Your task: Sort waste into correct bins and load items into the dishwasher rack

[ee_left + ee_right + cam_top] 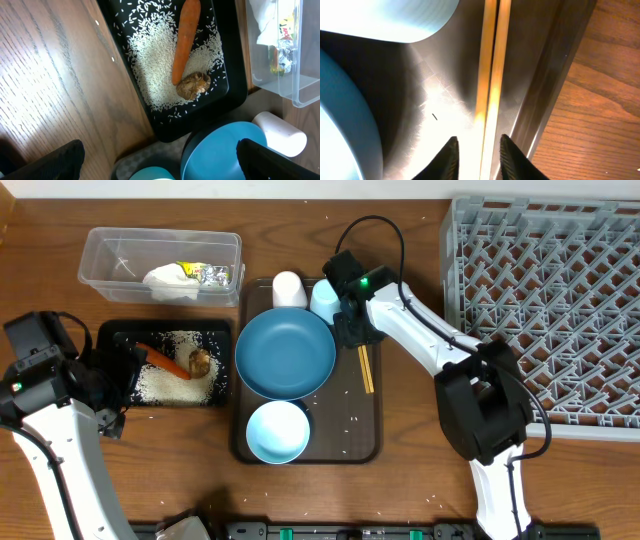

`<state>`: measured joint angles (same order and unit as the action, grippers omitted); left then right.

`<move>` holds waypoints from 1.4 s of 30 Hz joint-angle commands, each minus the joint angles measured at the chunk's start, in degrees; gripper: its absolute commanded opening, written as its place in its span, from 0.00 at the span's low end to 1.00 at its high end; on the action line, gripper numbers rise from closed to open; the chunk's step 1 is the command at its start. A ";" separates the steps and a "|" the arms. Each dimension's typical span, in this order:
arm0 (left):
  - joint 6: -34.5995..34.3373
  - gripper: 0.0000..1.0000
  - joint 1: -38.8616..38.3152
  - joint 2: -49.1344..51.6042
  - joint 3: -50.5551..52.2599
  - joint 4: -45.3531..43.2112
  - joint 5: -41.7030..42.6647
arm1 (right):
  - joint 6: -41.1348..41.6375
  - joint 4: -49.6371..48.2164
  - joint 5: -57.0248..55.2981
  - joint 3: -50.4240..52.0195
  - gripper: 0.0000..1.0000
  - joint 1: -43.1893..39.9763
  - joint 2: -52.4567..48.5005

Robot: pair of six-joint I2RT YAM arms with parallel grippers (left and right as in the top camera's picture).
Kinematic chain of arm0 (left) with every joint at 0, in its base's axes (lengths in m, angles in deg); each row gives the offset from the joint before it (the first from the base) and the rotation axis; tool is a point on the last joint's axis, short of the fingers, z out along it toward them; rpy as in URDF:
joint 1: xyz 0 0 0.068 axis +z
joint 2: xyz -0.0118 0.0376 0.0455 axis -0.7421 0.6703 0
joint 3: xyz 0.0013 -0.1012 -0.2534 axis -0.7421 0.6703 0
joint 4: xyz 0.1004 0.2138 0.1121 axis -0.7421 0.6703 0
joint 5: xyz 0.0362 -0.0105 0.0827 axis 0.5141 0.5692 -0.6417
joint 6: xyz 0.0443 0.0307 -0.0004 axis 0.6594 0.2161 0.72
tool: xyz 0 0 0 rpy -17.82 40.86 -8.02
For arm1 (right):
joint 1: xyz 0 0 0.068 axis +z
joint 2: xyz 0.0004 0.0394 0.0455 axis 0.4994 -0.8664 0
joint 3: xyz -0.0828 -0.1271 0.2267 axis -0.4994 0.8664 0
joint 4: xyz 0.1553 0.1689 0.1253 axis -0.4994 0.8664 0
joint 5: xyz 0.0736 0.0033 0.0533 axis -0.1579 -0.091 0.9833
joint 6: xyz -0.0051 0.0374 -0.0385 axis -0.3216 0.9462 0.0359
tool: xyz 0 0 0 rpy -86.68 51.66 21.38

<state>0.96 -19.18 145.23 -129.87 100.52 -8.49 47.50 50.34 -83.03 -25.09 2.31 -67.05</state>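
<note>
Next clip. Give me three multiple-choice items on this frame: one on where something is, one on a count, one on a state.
1. Where does the orange carrot lie?
A) in the clear plastic tub
B) in the grey plastic rack
C) in the shallow black rectangular tray, on loose white rice

2. How many cups stand on the dark brown serving tray?
A) one
B) two
C) three

3. The left hand is:
A) open, holding nothing
B) shut on the carrot
C) shut on the dark blue plate

Answers:
1 C: the carrot lies across the rice inside the black tray.
2 B: a white cup and a light blue cup stand side by side.
3 A: its fingers stand wide apart and grip nothing.
</note>
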 commanded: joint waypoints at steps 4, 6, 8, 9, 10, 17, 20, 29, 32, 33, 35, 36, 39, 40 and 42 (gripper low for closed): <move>-0.52 0.98 0.24 -0.44 0.02 0.33 -0.37 | 0.20 -1.66 0.20 1.20 0.29 0.70 1.40; -0.52 0.98 0.24 -0.44 0.02 0.33 -0.35 | 0.20 -3.39 0.22 2.73 0.31 0.70 1.40; -0.55 0.98 0.24 -0.44 0.02 0.33 -0.37 | 0.17 -5.46 0.39 4.61 0.31 0.70 1.40; -0.52 0.98 0.24 -0.44 0.02 0.33 -0.37 | 0.17 -6.29 0.39 5.40 0.31 0.72 1.40; -0.52 0.98 0.24 -0.44 0.02 0.33 -0.35 | 0.17 -7.02 0.37 6.10 0.30 0.72 1.40; -0.55 0.98 0.24 -0.44 0.02 0.33 -0.35 | 0.15 -9.70 1.31 7.89 0.31 0.74 1.40; -0.52 0.98 0.24 -0.44 0.02 0.33 -0.37 | 0.15 -10.16 1.88 7.89 0.31 0.81 1.40; -0.55 0.98 0.24 -0.44 0.02 0.33 -0.37 | 0.15 -10.16 1.64 7.89 0.13 0.81 1.42; -0.55 0.98 0.24 -0.44 0.02 0.33 -0.37 | 0.15 -9.62 1.64 7.80 0.11 0.74 1.44; -0.55 0.98 0.24 -0.44 0.02 0.33 -0.37 | 0.15 -9.29 1.64 7.76 0.11 0.70 1.53; -0.55 0.98 0.24 -0.44 0.02 0.33 -0.37 | 0.13 -8.68 1.62 7.72 0.10 0.63 1.75; -0.52 0.98 0.24 -0.44 0.02 0.33 -0.37 | 0.13 -8.46 1.62 7.72 0.09 0.63 1.86; -0.52 0.98 0.24 -0.42 0.02 0.33 -0.35 | 0.13 -7.80 1.62 7.69 0.07 0.63 2.67; -0.55 0.98 0.24 -0.42 0.02 0.33 -0.35 | 0.13 -7.58 1.62 7.69 0.05 0.63 3.08; -0.55 0.98 0.24 -0.39 0.02 0.33 -0.35 | 0.15 -7.19 1.62 7.67 0.06 0.63 3.96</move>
<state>0.96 -19.18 145.23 -129.87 100.52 -8.49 47.75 42.77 -81.57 -17.92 2.64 -66.20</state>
